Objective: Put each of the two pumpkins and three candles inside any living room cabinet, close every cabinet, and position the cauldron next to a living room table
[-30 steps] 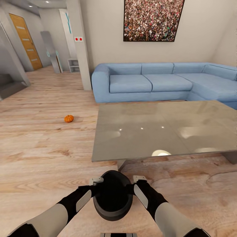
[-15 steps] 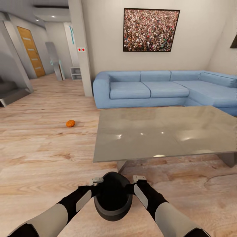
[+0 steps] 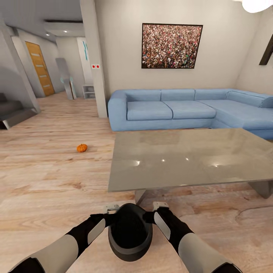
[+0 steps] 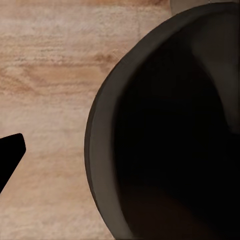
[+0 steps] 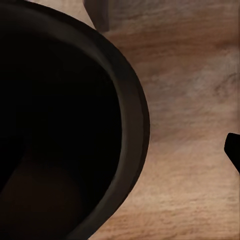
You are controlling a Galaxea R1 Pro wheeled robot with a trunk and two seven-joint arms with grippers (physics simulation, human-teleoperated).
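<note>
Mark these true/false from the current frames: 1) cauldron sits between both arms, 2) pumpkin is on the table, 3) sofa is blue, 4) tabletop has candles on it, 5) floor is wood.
1) True. The black cauldron is held between the left gripper and the right gripper, low in the head view.
2) False. The pumpkin lies on the floor, off to the left of the table.
3) True. The sofa behind the table is light blue.
4) False. The grey tabletop carries only light reflections; no candles stand on it.
5) True. The floor is pale wood planking.
</note>
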